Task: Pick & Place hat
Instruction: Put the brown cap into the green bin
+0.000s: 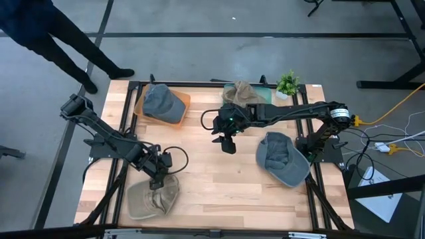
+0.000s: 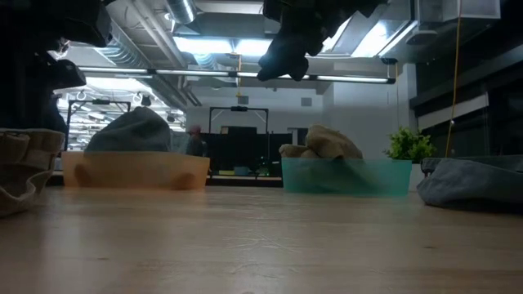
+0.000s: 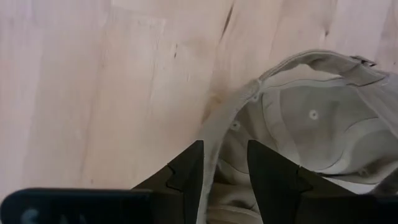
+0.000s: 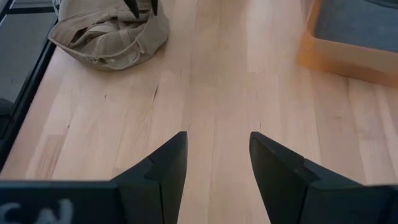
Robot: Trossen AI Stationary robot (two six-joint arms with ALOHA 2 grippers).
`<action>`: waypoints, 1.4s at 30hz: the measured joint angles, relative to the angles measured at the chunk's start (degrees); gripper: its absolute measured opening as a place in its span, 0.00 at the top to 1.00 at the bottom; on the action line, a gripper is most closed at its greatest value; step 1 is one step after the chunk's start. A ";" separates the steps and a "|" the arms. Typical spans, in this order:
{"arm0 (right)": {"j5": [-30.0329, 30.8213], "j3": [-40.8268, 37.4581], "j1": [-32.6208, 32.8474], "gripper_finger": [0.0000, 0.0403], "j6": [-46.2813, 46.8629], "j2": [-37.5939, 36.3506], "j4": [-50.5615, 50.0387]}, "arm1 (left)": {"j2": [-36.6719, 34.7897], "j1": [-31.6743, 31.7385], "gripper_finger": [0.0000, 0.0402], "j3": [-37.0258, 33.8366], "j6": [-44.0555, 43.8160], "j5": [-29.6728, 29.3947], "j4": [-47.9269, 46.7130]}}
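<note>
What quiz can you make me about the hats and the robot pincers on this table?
1. True or false: the orange bin holds a grey cap.
2. How many hats lie straight on the wooden table, outside the bins?
3. Which pincer has the rim of the tan cap between its fingers? A: left pincer. B: right pincer.

Key:
1. True.
2. Two: the tan cap and the grey hat.
3. A. The right pincer hangs open and empty over the middle of the table.
</note>
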 joint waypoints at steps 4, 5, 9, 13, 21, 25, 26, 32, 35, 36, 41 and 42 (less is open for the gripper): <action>0.00 0.00 0.00 0.57 -0.04 0.00 0.00 | 0.12 0.02 0.71 -0.06 1.32 -1.56 -0.11; 0.00 0.00 0.00 0.57 -0.04 0.00 0.00 | 0.22 0.01 0.71 -0.06 1.50 -1.75 -0.12; 0.00 0.00 0.00 0.57 -0.04 0.00 0.02 | 1.27 0.00 0.71 -0.06 1.85 -1.82 -0.13; 0.44 -0.01 0.00 0.57 -0.12 0.00 0.02 | 3.80 -0.31 0.71 -0.06 1.85 -1.21 0.19; 0.47 -0.02 -0.01 0.57 0.00 0.00 0.31 | 10.54 -0.31 0.71 -0.06 -1.93 -1.17 0.66; 0.46 -0.02 -0.01 0.57 0.25 0.00 0.30 | 11.58 -0.31 0.81 -0.06 -5.07 -2.03 1.11; 0.45 -0.02 0.00 0.57 0.50 0.00 0.25 | 11.56 -0.31 0.85 -0.06 -5.97 -2.74 1.15; 0.37 -0.02 -0.01 0.57 4.46 0.00 0.09 | 8.54 -0.31 0.99 0.79 -12.32 -13.92 0.01; -1.29 -0.04 -0.61 0.57 8.96 0.00 0.78 | 4.95 -0.31 0.99 1.91 -16.27 -22.34 -1.98; -3.16 -0.05 -0.92 0.57 10.44 0.00 1.37 | 3.44 -0.31 0.99 2.37 -17.01 -25.39 -2.75; -13.38 -0.07 -3.01 0.57 16.29 0.00 6.51 | -4.96 -0.31 0.99 2.97 -15.81 -41.49 -2.47; -14.77 -0.07 -3.36 0.57 17.54 0.00 7.86 | -6.65 -0.31 0.99 2.98 -15.50 -44.72 -2.49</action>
